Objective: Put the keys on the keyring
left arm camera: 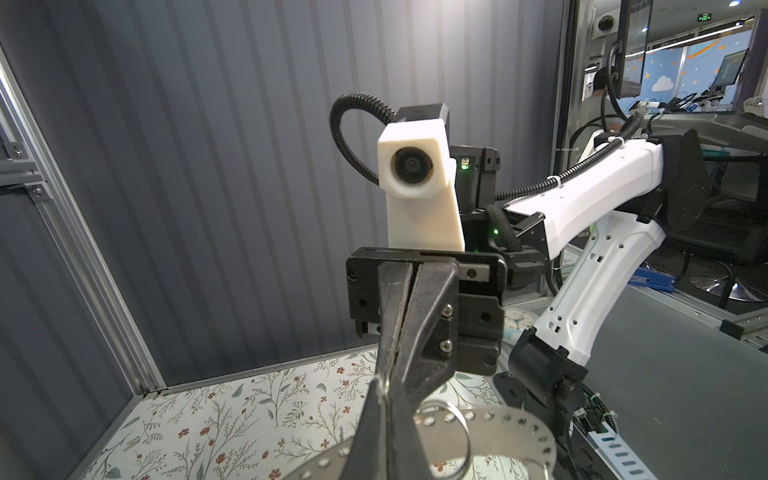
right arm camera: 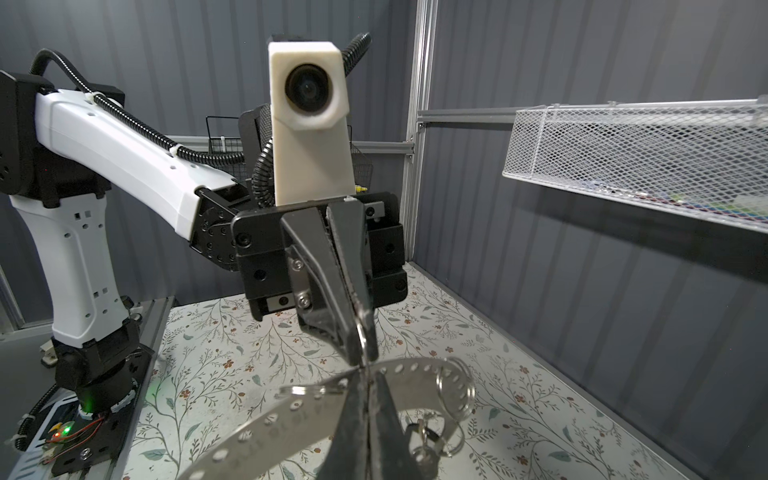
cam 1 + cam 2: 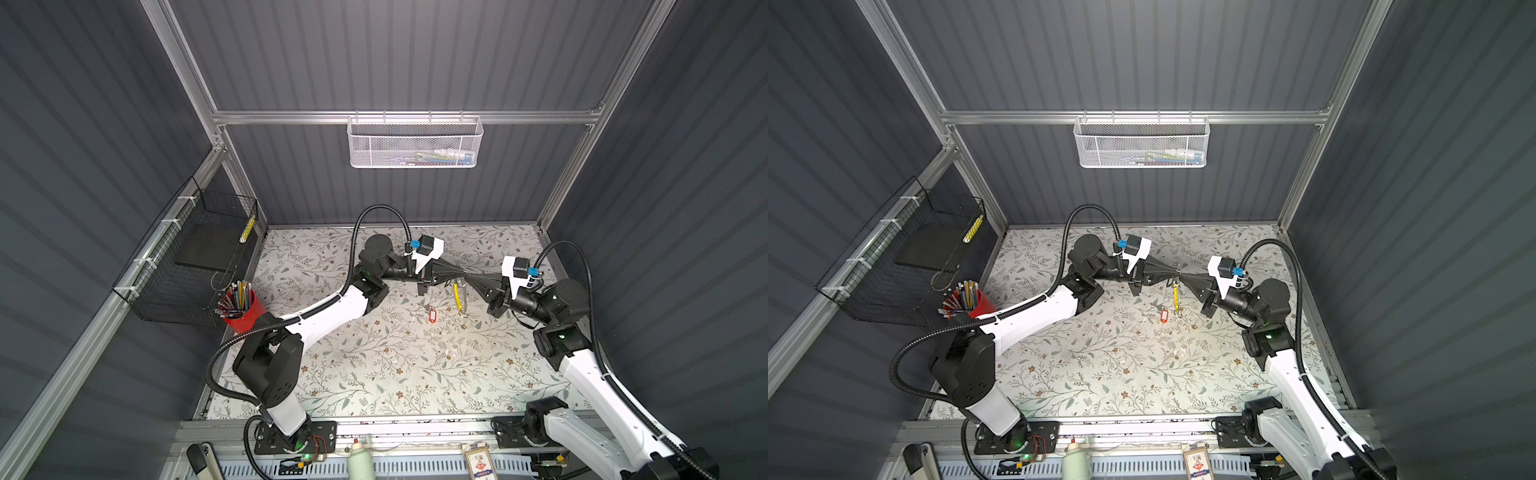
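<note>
Both grippers meet tip to tip above the middle of the floral table. My left gripper (image 3: pixel 463 272) (image 1: pixel 385 386) and right gripper (image 3: pixel 469 276) (image 2: pixel 366 374) are each shut on the keyring (image 1: pixel 513 420) (image 2: pixel 266 420), a thin perforated metal band. Its yellow segment (image 3: pixel 458 300) (image 3: pixel 1176 297) hangs below the fingertips in both top views. A small split ring (image 2: pixel 457 401) is threaded on the band, and a silvery key (image 2: pixel 424 440) dangles from it. The key with the red tag (image 3: pixel 432 314) (image 3: pixel 1164 314) lies loose on the table just left of the hanging keyring.
A red cup of pencils (image 3: pixel 243 309) stands at the table's left edge beside a black wire basket (image 3: pixel 195 257) on the left wall. A white mesh basket (image 3: pixel 415 143) hangs from the back rail. Both arm bases sit along the front edge.
</note>
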You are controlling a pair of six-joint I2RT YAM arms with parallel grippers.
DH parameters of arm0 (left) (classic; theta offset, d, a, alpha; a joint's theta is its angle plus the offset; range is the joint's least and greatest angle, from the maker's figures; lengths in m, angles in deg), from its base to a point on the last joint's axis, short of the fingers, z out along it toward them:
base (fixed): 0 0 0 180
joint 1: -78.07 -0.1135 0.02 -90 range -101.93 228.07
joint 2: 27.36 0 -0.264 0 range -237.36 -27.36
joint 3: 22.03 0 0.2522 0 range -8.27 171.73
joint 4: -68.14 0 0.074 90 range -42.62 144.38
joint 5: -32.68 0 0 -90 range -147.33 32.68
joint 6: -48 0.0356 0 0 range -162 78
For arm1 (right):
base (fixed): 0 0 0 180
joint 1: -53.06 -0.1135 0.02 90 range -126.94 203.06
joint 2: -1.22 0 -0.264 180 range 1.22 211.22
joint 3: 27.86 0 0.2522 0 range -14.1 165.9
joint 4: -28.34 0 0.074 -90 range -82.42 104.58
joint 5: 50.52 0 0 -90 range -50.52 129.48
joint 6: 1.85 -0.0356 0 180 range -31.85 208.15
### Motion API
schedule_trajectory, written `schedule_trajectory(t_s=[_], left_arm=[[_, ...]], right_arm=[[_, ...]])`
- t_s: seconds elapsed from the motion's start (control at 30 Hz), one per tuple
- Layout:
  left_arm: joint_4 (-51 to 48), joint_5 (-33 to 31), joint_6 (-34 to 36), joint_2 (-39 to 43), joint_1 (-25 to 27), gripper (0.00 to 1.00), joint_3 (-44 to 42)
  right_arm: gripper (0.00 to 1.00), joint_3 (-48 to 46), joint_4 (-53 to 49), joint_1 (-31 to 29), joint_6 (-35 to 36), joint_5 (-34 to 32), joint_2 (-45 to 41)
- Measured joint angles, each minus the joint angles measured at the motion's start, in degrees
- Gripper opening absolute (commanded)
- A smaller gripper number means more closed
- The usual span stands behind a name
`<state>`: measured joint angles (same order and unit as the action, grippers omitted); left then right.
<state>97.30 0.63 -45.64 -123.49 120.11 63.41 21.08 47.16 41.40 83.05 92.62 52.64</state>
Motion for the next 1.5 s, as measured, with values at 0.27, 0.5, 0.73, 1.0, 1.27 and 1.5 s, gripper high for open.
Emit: schedule_trajectory(t_s=[0.27,0.5,0.73,1.0,1.27,1.5], left_arm=[[-0.9,0.2,0.5,0.0,-0.1,0.09,0.3],[-24.6,-3.3,18.2,0.6,0.1,0.38,6.1],[-47.0,-10.9,35.0,3.7,0.2,0.4,12.5],[-64.9,-19.6,48.4,4.0,1.8,0.4,19.6],[-71.8,-27.7,55.9,0.4,6.1,0.37,24.2],[-73.6,-32.7,58.3,-1.2,7.5,0.3,25.0]], right_arm=[[0.0,0.0,0.4,0.0,-0.3,0.4,0.4],[0.0,2.3,-11.4,0.0,6.3,-1.8,0.2],[0.0,5.0,-23.8,0.0,13.5,-4.9,-0.1],[0.0,10.1,-36.1,0.0,20.9,-8.2,0.4],[0.0,13.7,-44.3,-1.8,25.7,-11.0,2.0],[0.0,14.5,-47.8,-3.2,27.8,-12.4,2.5]])
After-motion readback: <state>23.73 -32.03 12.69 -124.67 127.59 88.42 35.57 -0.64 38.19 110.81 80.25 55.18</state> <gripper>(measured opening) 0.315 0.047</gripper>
